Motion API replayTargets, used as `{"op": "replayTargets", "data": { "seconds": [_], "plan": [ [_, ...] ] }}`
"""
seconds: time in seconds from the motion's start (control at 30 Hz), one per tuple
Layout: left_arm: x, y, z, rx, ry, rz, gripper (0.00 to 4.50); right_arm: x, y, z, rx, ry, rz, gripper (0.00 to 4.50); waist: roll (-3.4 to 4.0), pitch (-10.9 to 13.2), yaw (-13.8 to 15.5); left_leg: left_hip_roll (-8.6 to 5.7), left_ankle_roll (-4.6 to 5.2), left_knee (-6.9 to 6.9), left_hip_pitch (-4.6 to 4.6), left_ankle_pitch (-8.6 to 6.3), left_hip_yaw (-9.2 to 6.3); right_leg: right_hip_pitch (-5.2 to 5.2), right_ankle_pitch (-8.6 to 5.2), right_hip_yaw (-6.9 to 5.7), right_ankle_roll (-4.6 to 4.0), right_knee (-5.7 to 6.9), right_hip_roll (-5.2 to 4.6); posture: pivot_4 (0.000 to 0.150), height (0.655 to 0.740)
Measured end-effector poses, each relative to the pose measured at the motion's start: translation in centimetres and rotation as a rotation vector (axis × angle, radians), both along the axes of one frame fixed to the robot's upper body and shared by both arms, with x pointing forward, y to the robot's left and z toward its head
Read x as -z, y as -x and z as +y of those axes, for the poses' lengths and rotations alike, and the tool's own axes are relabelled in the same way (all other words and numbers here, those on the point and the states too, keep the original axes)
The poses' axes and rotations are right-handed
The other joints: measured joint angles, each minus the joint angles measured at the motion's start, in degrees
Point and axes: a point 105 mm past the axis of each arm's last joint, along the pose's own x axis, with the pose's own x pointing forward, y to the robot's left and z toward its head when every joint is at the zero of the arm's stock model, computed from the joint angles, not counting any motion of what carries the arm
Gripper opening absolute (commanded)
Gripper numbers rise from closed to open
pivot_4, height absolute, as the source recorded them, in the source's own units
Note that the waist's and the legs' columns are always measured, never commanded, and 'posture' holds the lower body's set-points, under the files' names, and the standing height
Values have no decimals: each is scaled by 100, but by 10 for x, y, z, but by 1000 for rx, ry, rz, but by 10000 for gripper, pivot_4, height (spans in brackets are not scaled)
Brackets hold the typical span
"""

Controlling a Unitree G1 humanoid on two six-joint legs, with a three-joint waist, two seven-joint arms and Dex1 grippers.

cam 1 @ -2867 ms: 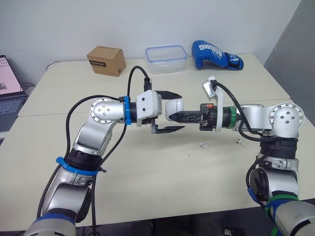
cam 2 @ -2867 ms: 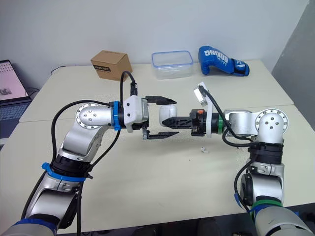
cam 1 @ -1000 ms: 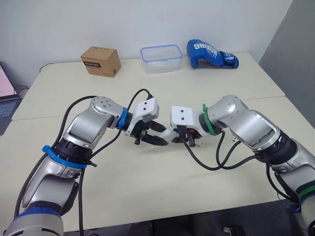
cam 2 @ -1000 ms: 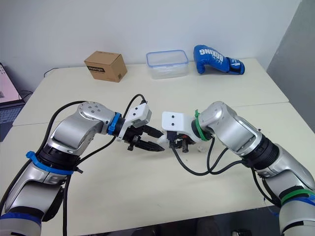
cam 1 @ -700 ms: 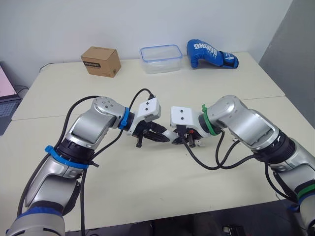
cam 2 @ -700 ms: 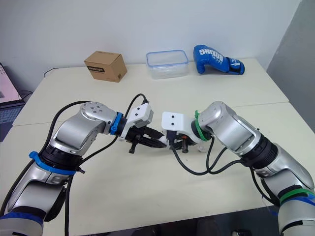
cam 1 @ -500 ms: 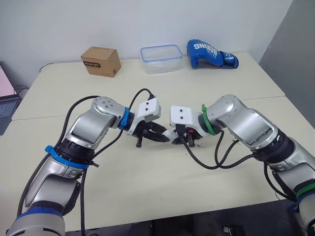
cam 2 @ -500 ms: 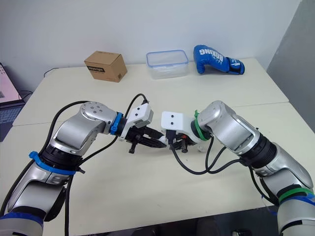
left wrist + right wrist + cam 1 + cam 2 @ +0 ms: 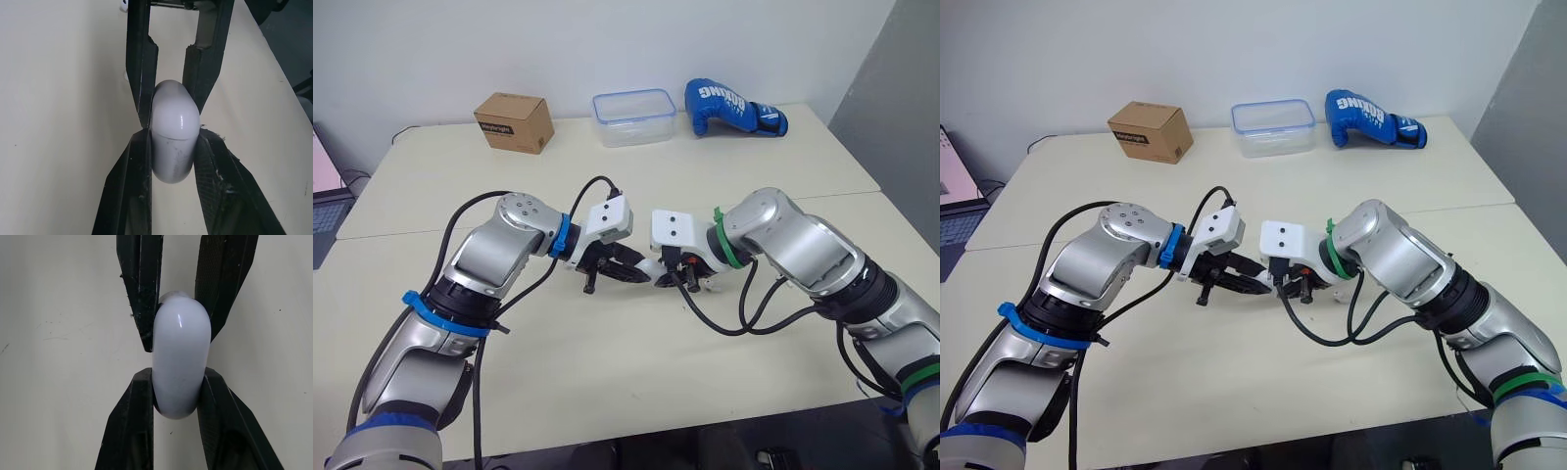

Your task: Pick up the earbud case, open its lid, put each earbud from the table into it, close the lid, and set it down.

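Both grippers meet tip to tip low over the middle of the table (image 9: 636, 372). A smooth white earbud case (image 9: 173, 147) hangs between them with its lid down. My left gripper (image 9: 173, 134) is shut on one end of it. From the opposite side, my right gripper (image 9: 178, 376) has its fingers against the other end of the case (image 9: 180, 367). In the left eye view the case (image 9: 652, 271) is a small white shape between the black fingers. One white earbud (image 9: 123, 5) lies on the table just beyond the right gripper.
Along the far edge stand a cardboard box (image 9: 514, 121), a clear plastic container (image 9: 633, 117) and a blue boxing glove (image 9: 734, 106). A laptop (image 9: 319, 166) sits at the far left. Black cables loop off both wrists near the case.
My left gripper's fingers have closed from a wider stance onto the case that the right gripper holds. Both arms have stayed nearly still since.
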Motion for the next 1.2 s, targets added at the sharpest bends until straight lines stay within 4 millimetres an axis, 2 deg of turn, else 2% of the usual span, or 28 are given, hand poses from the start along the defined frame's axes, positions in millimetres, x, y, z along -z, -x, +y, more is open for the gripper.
{"op": "replayTargets", "data": {
  "seconds": [0.1,0.2,0.3,0.6,0.73,0.9,1.2],
  "plan": [
    [5,0,1,-18,1,15,8243,-1,2,1,-10,0,-8,28571,0,0,0,0,0,0,0,0,-1,0,0,0,0,1,0,1500,7307],
    [5,-2,4,-52,18,22,8243,-3,4,0,-18,1,-15,28571,0,0,0,-1,0,2,-1,0,-2,0,0,0,0,1,0,1500,7307],
    [5,-3,11,-105,86,33,8243,-10,2,-12,5,-30,-31,28571,0,0,4,-1,0,1,-1,0,-3,0,0,-2,0,-2,-2,1500,7307],
    [6,0,32,-233,323,29,8243,-5,8,-37,100,-295,38,28571,-2,-1,43,-1,0,4,0,0,2,2,2,3,-2,2,-5,1500,7307],
    [5,5,26,-210,461,63,8243,-15,5,-35,124,-444,12,28571,-2,-1,58,-1,0,4,1,0,2,2,2,2,-3,3,-6,1500,7307],
    [4,9,26,-187,543,100,8243,-22,4,-30,134,-575,28,28571,-2,-1,61,-1,0,4,2,0,3,2,2,3,-4,3,-6,1500,7307],
    [3,7,25,-118,627,58,8243,-29,10,-20,100,-658,78,28571,-2,-2,60,-1,0,4,2,0,4,3,2,3,-4,1,-5,1500,7307]
  ]
}}
